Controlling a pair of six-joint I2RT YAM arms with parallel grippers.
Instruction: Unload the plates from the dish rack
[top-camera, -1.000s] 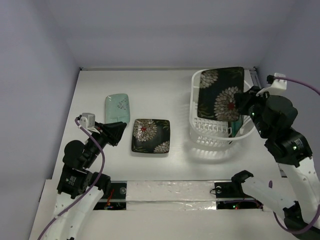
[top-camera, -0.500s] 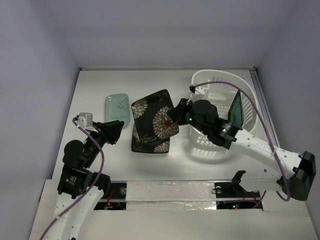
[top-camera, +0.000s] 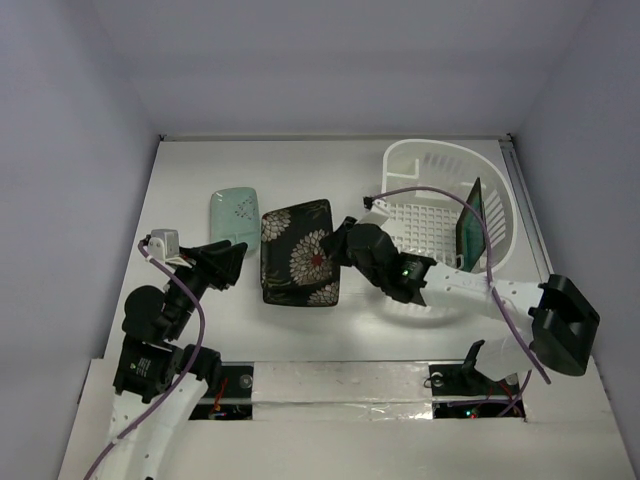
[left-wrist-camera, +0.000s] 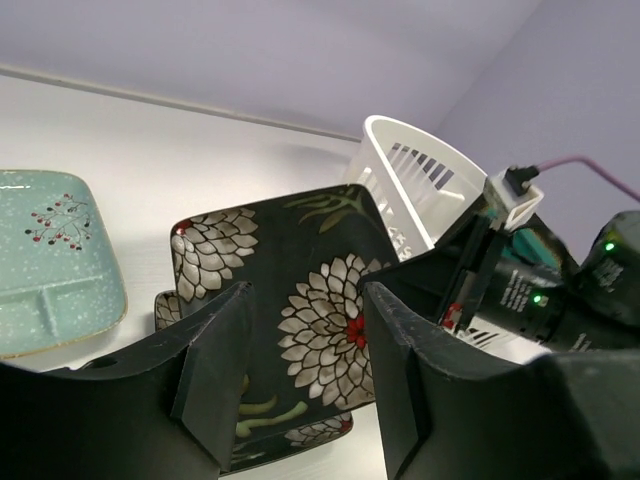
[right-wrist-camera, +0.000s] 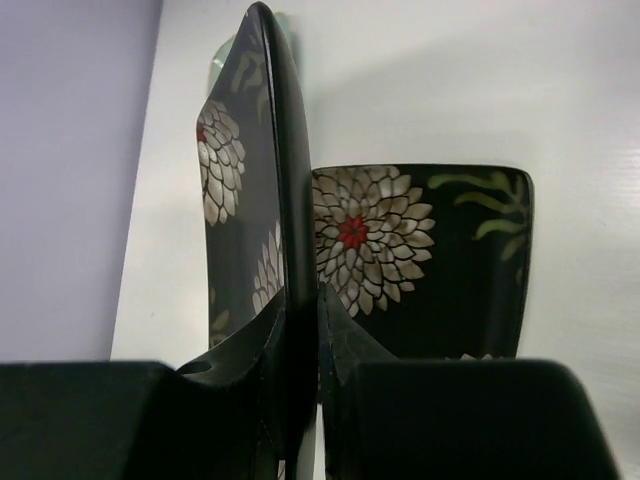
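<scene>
My right gripper (top-camera: 338, 246) is shut on the right edge of a black flowered plate (top-camera: 297, 238). It holds the plate tilted just above a second black flowered plate (top-camera: 305, 291) that lies on the table. In the right wrist view the fingers (right-wrist-camera: 300, 310) pinch the held plate's rim (right-wrist-camera: 272, 150), with the lower plate (right-wrist-camera: 420, 260) beneath. The pale mint plate (top-camera: 233, 213) lies to the left. The white dish rack (top-camera: 420, 150) holds the teal-centred plate (top-camera: 468, 228) on edge. My left gripper (top-camera: 228, 262) is open and empty, pointing at the held plate (left-wrist-camera: 300, 250).
The right arm (top-camera: 470, 290) stretches across in front of the rack. White walls close the table at the back and the left. The rack (left-wrist-camera: 410, 170) and the mint plate (left-wrist-camera: 50, 250) also show in the left wrist view.
My right gripper carried the flowered plate out of the rack, leftward and down, to just over the flowered plate on the table. The left arm has barely moved.
</scene>
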